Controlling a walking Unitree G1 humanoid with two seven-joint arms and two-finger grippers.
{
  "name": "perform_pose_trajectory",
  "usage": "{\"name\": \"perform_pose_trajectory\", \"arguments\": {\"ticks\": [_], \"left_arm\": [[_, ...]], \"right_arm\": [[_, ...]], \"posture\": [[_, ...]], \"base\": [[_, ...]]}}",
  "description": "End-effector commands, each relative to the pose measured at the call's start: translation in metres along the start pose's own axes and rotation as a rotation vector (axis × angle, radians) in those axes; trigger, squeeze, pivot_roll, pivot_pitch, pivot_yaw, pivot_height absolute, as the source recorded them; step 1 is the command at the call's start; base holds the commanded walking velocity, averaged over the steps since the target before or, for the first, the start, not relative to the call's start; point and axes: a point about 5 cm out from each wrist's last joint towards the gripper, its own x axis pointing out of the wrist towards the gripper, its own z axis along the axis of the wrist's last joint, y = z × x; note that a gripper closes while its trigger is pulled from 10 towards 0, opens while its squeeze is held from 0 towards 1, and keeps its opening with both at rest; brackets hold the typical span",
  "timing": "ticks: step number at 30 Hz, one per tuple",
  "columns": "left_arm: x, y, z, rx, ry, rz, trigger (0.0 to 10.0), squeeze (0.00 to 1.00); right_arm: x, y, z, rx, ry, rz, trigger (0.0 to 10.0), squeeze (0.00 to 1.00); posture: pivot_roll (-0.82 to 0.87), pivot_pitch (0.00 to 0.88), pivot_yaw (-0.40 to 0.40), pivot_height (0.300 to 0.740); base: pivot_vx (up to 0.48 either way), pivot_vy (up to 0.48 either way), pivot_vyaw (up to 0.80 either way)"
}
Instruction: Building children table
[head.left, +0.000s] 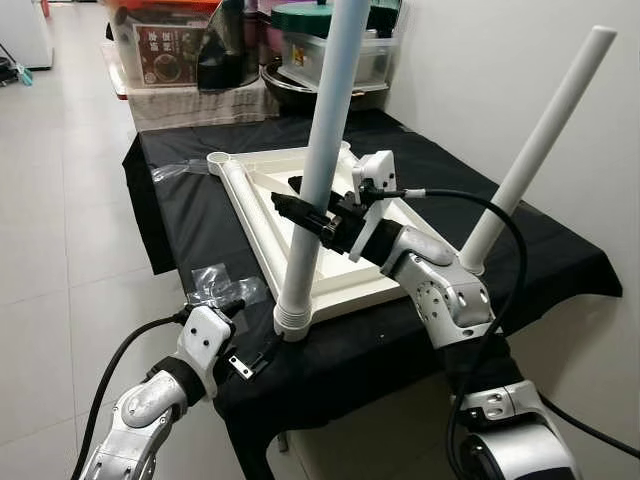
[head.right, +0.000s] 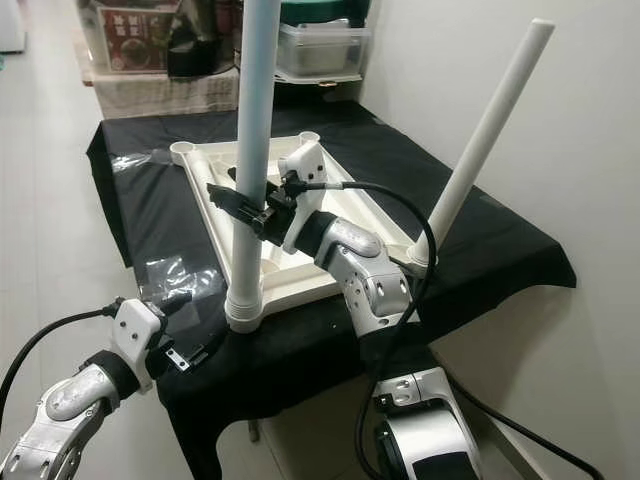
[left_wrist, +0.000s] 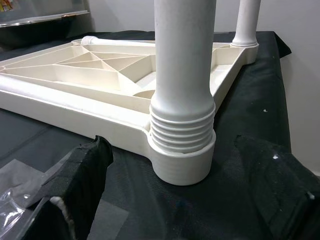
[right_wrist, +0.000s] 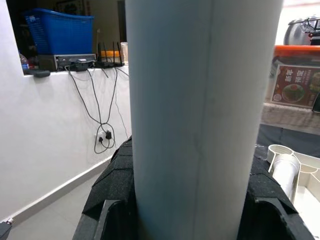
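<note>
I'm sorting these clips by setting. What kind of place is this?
Likely a home's utility corner: tiled floor, storage boxes with a pot behind, and a cloth-covered table.

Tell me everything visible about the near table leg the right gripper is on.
The near table leg is a long, white, plastic-looking tube with a ribbed, threaded base. It stands almost upright in the corner socket of the upturned tabletop, threads partly exposed. The right gripper has its jaws shut around it partway up. The open left gripper sits low beside the socket, apart.
</note>
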Motion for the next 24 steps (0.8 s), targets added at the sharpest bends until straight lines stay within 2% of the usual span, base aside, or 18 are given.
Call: {"name": "perform_pose_trajectory", "arguments": {"ticks": [1, 8, 13, 17, 18, 19, 22, 24], "left_arm": [[0.000, -0.006, -0.006, -0.014, 0.021, -0.010, 10.0, 0.00], [-0.001, -0.007, -0.009, -0.016, 0.031, -0.001, 10.0, 0.00], [-0.005, -0.006, -0.011, -0.021, 0.042, 0.024, 10.0, 0.00], [-0.006, -0.007, -0.012, -0.022, 0.045, 0.027, 10.0, 0.00], [-0.007, -0.009, -0.013, -0.025, 0.049, 0.030, 10.0, 0.00], [-0.007, -0.009, -0.013, -0.025, 0.049, 0.030, 10.0, 0.00], [-0.010, -0.009, -0.015, -0.031, 0.058, 0.042, 10.0, 0.00], [-0.010, -0.009, -0.015, -0.032, 0.059, 0.044, 10.0, 0.00]], "right_arm": [[-0.008, 0.000, -0.020, 0.048, 0.085, -0.009, 10.0, 0.00], [-0.009, 0.004, -0.032, 0.057, 0.135, -0.023, 10.0, 0.00], [-0.006, 0.002, -0.054, 0.080, 0.243, -0.162, 10.0, 0.00], [-0.006, 0.003, -0.062, 0.092, 0.272, -0.198, 10.0, 0.00], [-0.004, 0.004, -0.071, 0.112, 0.308, -0.249, 10.0, 0.00], [-0.004, 0.004, -0.071, 0.112, 0.308, -0.249, 10.0, 0.00], [-0.002, 0.006, -0.085, 0.155, 0.352, -0.350, 10.0, 0.00], [-0.001, 0.006, -0.086, 0.162, 0.356, -0.365, 10.0, 0.00]], "posture": [[0.05, 0.000, -0.127, 0.740], [0.05, 0.000, -0.132, 0.740], [0.05, 0.000, -0.136, 0.740], [0.05, 0.000, -0.138, 0.740], [0.06, 0.000, -0.143, 0.740], [0.06, 0.000, -0.143, 0.740], [0.06, 0.000, -0.146, 0.740], [0.06, 0.000, -0.146, 0.740]], "base": [[0.000, 0.000, 0.00], [0.000, 0.000, 0.00], [0.000, 0.000, 0.00], [0.000, 0.000, 0.00], [0.000, 0.000, 0.00], [0.000, 0.000, 0.00], [0.000, 0.000, 0.00], [0.000, 0.000, 0.00]]}}
